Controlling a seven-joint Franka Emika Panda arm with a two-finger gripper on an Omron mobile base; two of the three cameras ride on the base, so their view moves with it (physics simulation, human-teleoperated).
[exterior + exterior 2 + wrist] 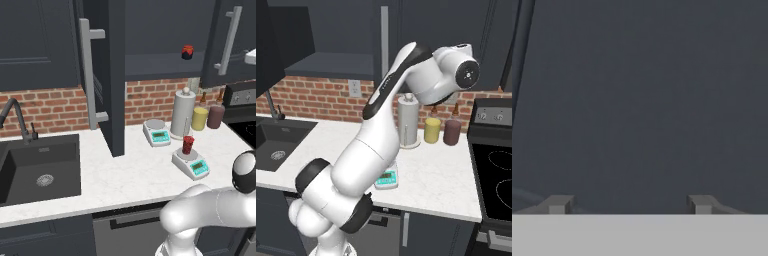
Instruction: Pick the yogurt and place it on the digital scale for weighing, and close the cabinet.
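gripper (629, 204) fingertips (558, 204) stand well apart at the bottom of the hand view with nothing between them, facing a flat dark charcoal panel just ahead; a thin vertical line runs down that panel's left edge.

left base view: the yogurt (188, 144), a small upright red cup, stands on the round pan of the digital scale (192, 163), which sits diagonally on the white marble counter (130, 175) with its teal display toward the front. a second scale (157, 132) sits behind it, nearer the brick wall, beside a paper towel roll (182, 114). a yellow bottle (200, 117) and a dark red bottle (216, 114) stand to the right of the roll. the cabinet (160, 35) above is open: its left door (107, 75) swings out edge-on with its grey bar handle showing, its right door (230, 42) is angled outward. a squat red-and-black item (187, 52) rests on the cabinet shelf. a dark sink (40, 170) with a black faucet (17, 120) lies at the left.

right base view: the white arm reaches up toward the cabinet front, hiding most of the scale. the towel roll and both bottles stand by the stove (496, 165).
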